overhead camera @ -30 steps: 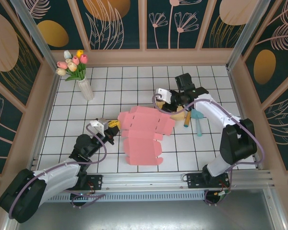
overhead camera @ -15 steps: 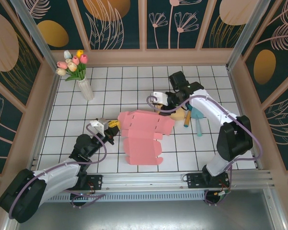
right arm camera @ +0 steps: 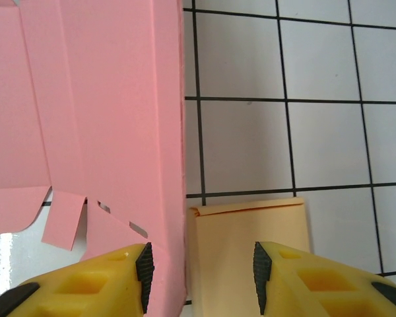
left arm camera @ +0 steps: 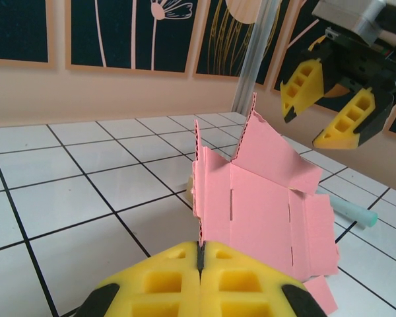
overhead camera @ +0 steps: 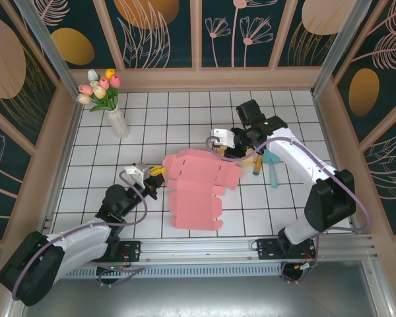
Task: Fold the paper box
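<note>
Now my right claw (right arm camera: pixel 201 264) has edged back over the paper box (overhead camera: pixel 198 188) lying mid-surface (overhead camera: pixel 185 112), released and astride its raised panel's edge, while my left claw (left arm camera: pixel 200 254) stays clenched on the left flap, so folding has barely begun.

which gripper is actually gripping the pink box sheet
The left gripper: its jaws are pinched shut on the edge of the pink box sheet. The right gripper hangs open over the sheet, holding nothing.

The paper box (overhead camera: pixel 197 191) lies mid-table (overhead camera: pixel 303 198). From it, the vase (overhead camera: pixel 117 122) stands at ten o'clock, two tools (overhead camera: pixel 272 170) lie at three, the left gripper (overhead camera: pixel 157 179) sits at nine, and the right gripper (overhead camera: pixel 241 152) at two.
</note>
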